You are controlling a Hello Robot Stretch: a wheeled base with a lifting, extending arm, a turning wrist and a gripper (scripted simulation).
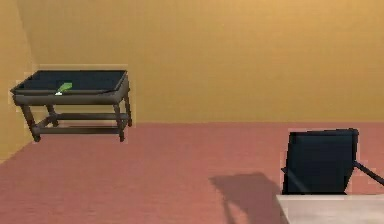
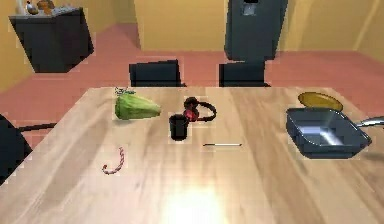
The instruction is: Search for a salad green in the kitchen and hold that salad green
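Note:
A pale green, leafy lump shaped like a salad green (image 2: pixel 135 104) lies on the wooden dining table (image 2: pixel 150 185), toward its far left part. In the forward view, a small green thing (image 1: pixel 64 86) rests on the dark top of a wooden side table (image 1: pixel 75 95) against the yellow wall; its shape is too small to name.
On the dining table are a black cup (image 2: pixel 178 127), a red ring-shaped thing (image 2: pixel 200 110), a thin utensil (image 2: pixel 222 146), a grey-blue pan (image 2: pixel 325 132) and a brownish plate (image 2: pixel 318 100). Dark chairs (image 2: pixel 155 72) (image 2: pixel 245 72) (image 1: pixel 320 160) stand around it. Beyond are a dark fridge (image 2: pixel 257 28) and a cabinet (image 2: pixel 52 40).

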